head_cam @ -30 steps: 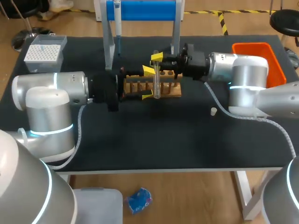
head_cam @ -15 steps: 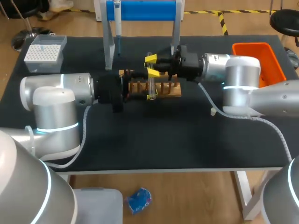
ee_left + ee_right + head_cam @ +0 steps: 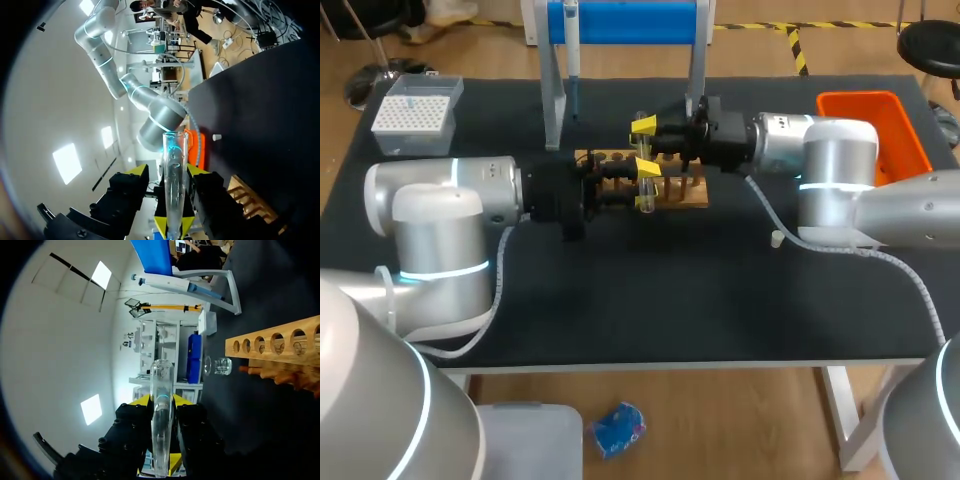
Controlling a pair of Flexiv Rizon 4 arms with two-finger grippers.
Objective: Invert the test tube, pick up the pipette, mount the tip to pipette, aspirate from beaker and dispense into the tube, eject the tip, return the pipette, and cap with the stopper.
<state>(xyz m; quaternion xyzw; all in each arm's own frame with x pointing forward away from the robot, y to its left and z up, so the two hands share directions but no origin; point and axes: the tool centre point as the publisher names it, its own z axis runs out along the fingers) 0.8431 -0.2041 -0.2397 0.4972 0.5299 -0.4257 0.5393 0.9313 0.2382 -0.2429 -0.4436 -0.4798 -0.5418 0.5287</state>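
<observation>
Left jaws closing around test tube [image 3: 175, 170] gripped by right jaws, held crosswise

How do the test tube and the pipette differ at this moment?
The test tube is clear glass; the pipette is white and blue. The test tube is gripped by the right pincer, with the left pincer closing around it, near the wooden rack; the pipette hangs untouched on the blue stand behind. The pipette hangs upright; the test tube is held roughly level.

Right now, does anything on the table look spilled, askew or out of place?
Nothing stands out. The right gripper holds the test tube over the wooden rack, the left gripper closing around it; the stopper lies loose on the table, no spill.
</observation>
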